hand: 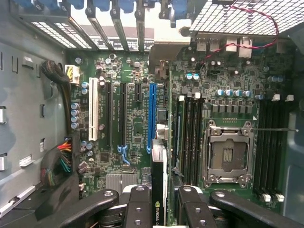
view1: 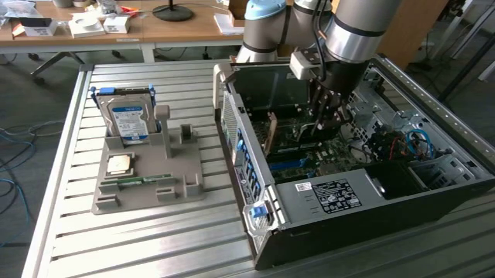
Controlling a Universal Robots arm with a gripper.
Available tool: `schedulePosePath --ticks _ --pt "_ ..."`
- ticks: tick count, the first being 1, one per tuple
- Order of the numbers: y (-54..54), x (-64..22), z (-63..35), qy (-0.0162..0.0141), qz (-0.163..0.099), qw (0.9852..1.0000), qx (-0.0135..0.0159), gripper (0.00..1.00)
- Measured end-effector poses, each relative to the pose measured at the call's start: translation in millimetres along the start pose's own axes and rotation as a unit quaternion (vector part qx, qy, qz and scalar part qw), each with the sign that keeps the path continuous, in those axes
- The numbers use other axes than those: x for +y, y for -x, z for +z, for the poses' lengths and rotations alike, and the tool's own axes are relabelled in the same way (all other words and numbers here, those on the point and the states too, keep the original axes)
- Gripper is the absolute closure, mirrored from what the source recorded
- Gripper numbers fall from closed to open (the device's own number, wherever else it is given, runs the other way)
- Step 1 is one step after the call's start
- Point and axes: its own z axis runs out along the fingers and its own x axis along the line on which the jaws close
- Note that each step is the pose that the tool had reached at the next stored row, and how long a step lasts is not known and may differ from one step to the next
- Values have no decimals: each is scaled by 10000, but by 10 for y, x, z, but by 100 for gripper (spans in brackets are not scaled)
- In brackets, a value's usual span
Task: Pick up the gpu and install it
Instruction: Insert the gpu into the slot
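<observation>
Slatted metal bench (view1: 139, 243), wooden desks behind it. An open computer case (view1: 325, 202) lies on its side on the bench, toward the exterior view's right.

- Gripper (hand: 163, 194) is down inside the case, clenched on the gpu (hand: 158, 173). The card is pinched edge-on between the two fingers (hand: 138, 204), with a green logo on its dark edge facing the wrist camera.
- The card is held thin side down. I judge this is so its connector edge can meet a slot squarely rather than at a slant.
- The gpu runs in line with the long blue slot (hand: 151, 111) on the motherboard (hand: 135, 133), directly over it. Cannot tell whether it is seated or only hovering.
- A white slot (hand: 93, 116) flanks the blue one on one side. The CPU socket (hand: 227, 154) is on the other.
- A grey holder (view1: 147, 194) sits on the bench well apart from the case. It props a hard drive (view1: 127, 119) upright, with a RAM stick (view1: 138, 181) standing on its long edge, each in its own recess and easy to reach.
</observation>
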Motion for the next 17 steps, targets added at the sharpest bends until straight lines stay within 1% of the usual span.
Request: schedulePosePath --ticks 6,13,17 --pt "-1 0 36 1 0 10000 2 74" --pt "-1 2 37 0 0 10000 1 74" --pt "-1 19 38 -1 0 10000 0 74"
